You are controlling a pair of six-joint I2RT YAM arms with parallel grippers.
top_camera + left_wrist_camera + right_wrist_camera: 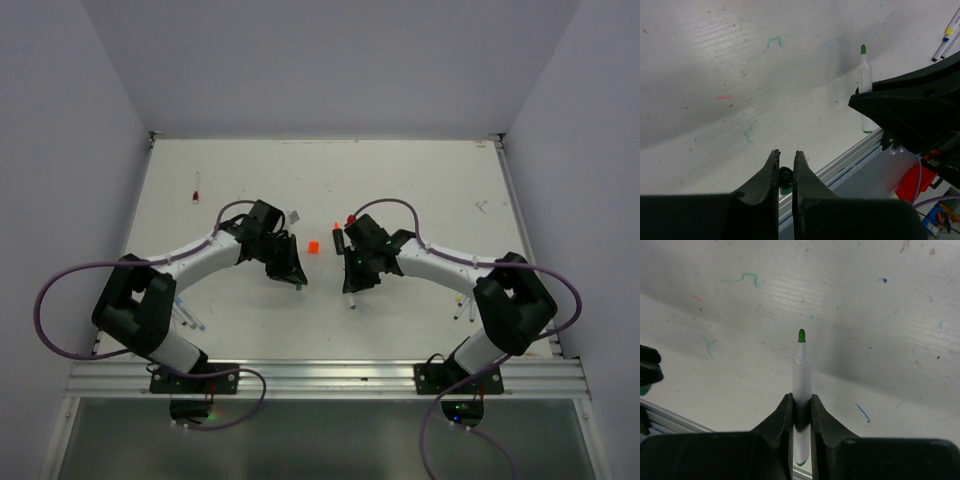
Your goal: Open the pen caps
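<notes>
Green cap off its pen, one piece in each tool.

The green cap (785, 176) sits pinched between the fingers of the left tool (786, 154), which is clamped on it. The pen (802, 370), its green tip bare, stands apart from the cap, its white barrel clamped in the right tool (801, 399). Both tools hover just above the middle of the tabletop (400, 180), tips near each other. An orange block (312, 247) lies between the two arms. More pens (947, 37) lie by the left arm's base.
</notes>
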